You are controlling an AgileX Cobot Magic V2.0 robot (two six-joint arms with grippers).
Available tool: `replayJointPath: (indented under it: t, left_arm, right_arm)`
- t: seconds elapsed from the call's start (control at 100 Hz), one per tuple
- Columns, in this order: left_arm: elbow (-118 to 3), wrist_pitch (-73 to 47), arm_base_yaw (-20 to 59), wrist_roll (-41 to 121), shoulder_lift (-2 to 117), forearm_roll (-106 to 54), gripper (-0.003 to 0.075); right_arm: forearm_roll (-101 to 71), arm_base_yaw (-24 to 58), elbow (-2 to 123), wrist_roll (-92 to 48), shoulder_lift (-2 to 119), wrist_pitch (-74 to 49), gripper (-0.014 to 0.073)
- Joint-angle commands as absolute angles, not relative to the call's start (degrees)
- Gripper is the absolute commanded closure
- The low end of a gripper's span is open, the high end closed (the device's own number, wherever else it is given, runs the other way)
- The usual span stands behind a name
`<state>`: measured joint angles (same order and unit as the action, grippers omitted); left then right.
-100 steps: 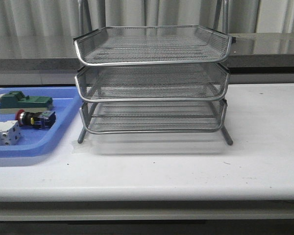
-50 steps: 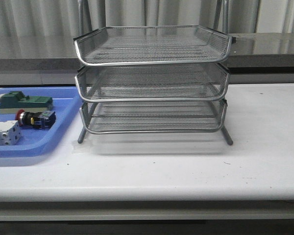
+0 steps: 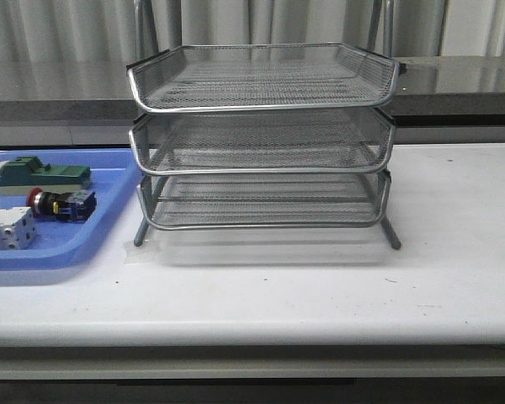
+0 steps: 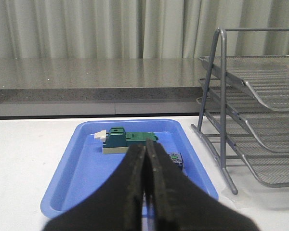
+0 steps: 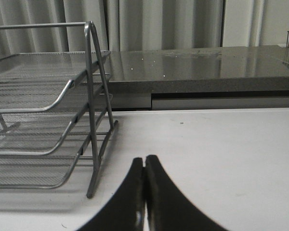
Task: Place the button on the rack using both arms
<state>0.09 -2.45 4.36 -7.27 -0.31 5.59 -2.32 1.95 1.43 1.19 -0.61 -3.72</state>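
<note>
On the flat blue plastic tray (image 3: 67, 244) at the left of the white surface (image 3: 320, 286) lies the small red-headed button with black body and blue-yellow rear block (image 3: 61, 204). It rests on its side, long axis running roughly left-right across the front view, red mushroom head toward the left edge, rear block toward the three-tier silver wire-mesh rack (image 3: 261, 135). A green block on a beige base (image 3: 42, 174) sits just behind it on the tray, a white block (image 3: 7, 229) just in front, both close. The rack stands beside the tray, all three tiers looking bare.

In the left wrist view the left gripper (image 4: 145, 168) has its black fingers (image 4: 135, 168) pressed together, holding nothing, aimed over the tray, and they hide most of the button; only a bit of the rear block shows past them. The right gripper (image 5: 144, 192) also has its fingers together and empty, hovering over bare surface beside the rack's leg.

We judge the step in hand is the right arm's move, with the left arm still, nothing grasped yet. To grasp the button well we'd spread the fingers first, come down over the black body, and close across the short axis, not along head-to-block. Neighbours are tight, so keep the fingers between green and white blocks without nudging either. The round body may roll, so grip centred.
</note>
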Motion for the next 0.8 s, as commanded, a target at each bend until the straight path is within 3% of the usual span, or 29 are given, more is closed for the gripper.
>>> replayJointPath:
  t: [0.0, 0.41, 0.79]
  left_arm:
    - [2.8, 2.1, 4.4, -7.9, -2.1, 5.1, 0.0740]
    - [2.8, 2.1, 4.4, -7.9, -2.1, 5.1, 0.0740]
    - [2.8, 2.1, 4.4, -7.9, -2.1, 5.1, 0.0740]
  right_arm:
    - [-4.4, 1.7, 7.1, 0.9, 0.1, -3.5, 0.0654]
    - [-10.7, 1.7, 33.0, 0.9, 30.4, -32.5, 0.0654]
    - [-33.4, 1.7, 39.2, 0.7, 54.3, -30.6, 0.0649]
